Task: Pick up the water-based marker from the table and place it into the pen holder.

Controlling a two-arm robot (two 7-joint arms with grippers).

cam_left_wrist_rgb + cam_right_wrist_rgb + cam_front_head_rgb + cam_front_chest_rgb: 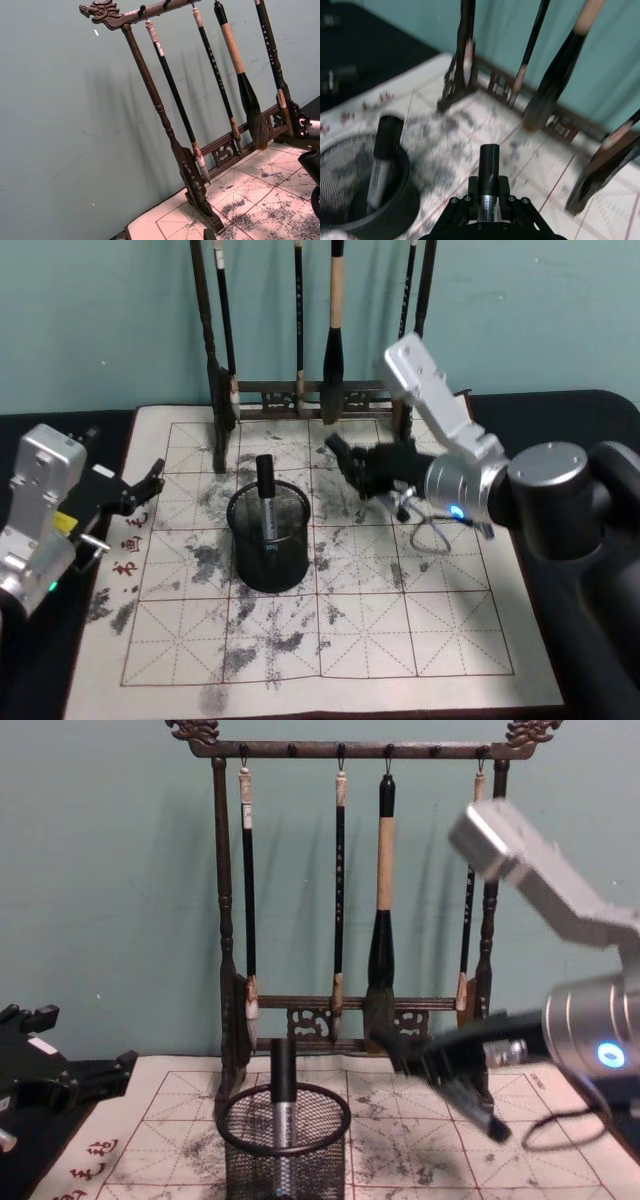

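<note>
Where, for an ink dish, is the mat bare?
Bare: the mat's near strip before the pen holder, to its near right corner. Crowded: by the brush rack; right of the holder, where the right tool holds a marker; left edge, by the left tool.

Black wire-mesh pen holder point(250, 562), cream mat point(420, 630) with red grid and grey ink stains, dark counter point(560, 410), teal wall point(100, 320).

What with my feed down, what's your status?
Right gripper shut on marker, right of pen holder. Another marker stands inside. Left gripper open, parked left.
</note>
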